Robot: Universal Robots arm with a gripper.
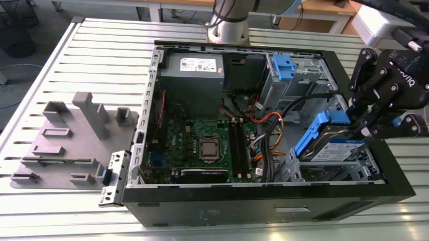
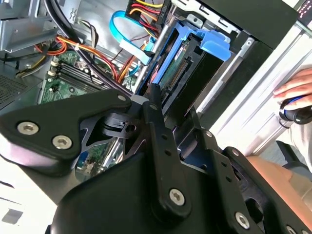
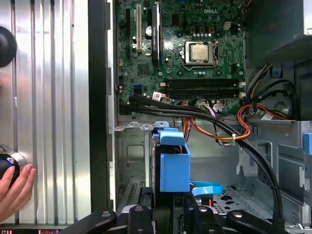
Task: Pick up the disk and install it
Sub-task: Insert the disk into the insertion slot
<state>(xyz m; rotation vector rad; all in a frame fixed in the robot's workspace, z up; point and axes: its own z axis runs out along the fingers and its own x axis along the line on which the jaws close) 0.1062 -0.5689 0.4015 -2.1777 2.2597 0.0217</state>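
Over the open case (image 1: 268, 201), angled tool (image 1: 360, 129) clamps the disk (image 1: 332, 149).

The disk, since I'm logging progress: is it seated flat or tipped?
Tipped. In the exterior view the disk leans steeply inside the computer case, blue carrier end up, held by the gripper.
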